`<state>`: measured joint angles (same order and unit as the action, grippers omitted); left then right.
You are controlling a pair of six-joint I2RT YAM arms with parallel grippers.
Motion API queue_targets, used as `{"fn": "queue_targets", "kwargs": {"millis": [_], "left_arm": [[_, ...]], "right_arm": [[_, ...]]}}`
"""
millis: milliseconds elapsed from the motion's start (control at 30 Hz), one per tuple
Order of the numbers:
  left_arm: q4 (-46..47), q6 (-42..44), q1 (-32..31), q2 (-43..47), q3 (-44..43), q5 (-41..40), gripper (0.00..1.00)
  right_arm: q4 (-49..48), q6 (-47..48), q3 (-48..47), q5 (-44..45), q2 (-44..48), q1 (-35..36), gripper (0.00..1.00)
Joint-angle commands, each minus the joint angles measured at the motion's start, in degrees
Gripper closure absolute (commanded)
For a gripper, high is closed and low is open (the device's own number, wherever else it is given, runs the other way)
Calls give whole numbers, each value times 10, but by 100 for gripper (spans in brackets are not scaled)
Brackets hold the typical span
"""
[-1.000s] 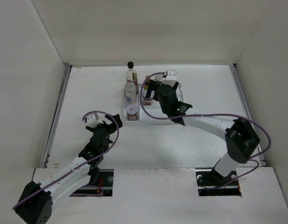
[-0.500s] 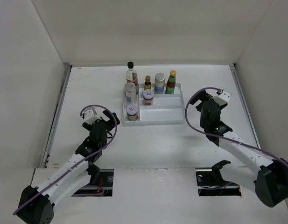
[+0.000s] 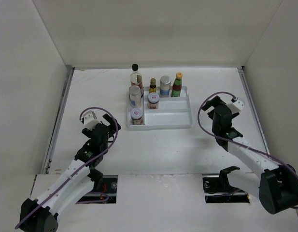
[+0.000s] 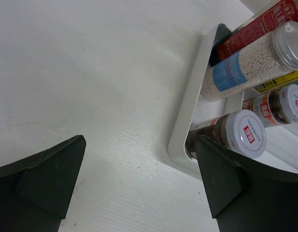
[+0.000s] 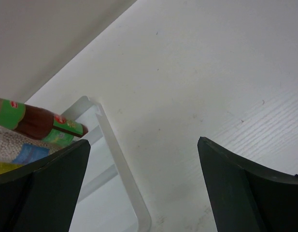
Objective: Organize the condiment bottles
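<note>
The condiment bottles stand in the white divided tray [image 3: 168, 121]. The tall clear black-capped bottle [image 3: 135, 75] stands at the back of the tray's left strip. A silver-lidded jar of white beads [image 3: 134, 95] and a white-lidded jar [image 3: 136, 116] fill the rest of the left strip. The tiny dark yellow-capped bottle [image 3: 152, 85], a short jar [image 3: 153, 100], a silver-lidded jar [image 3: 165, 85] and the red sauce bottle [image 3: 177, 84] stand along the back. My left gripper [image 3: 109, 126] is open and empty, left of the tray's near corner [image 4: 187, 116]. My right gripper [image 3: 212, 105] is open and empty, right of the tray.
White walls close in the table at the back and both sides. In the right wrist view the tray's right rim [image 5: 117, 159] and the red sauce bottle [image 5: 37, 123] lie to the left of my open gripper [image 5: 144, 142]. In the left wrist view the white-lidded jar [image 4: 245, 134] sits by my right finger.
My right arm has pulled back from over the tray to its right side, empty. My left arm has drawn back slightly toward its base.
</note>
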<state>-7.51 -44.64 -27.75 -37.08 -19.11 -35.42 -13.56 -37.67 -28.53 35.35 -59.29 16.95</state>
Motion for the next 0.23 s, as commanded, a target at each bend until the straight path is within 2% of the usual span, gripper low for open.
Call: {"fn": "queue_targets", "kwargs": {"millis": [0,200], "left_arm": [[2,-9,0,8,-6,14,0],[12,-4,2,-39,-22,18,0]], "right_arm": [[-21,-12,-13,-17,-25,1,0],[-21,-7,-23,-18,-50,11,0]]}}
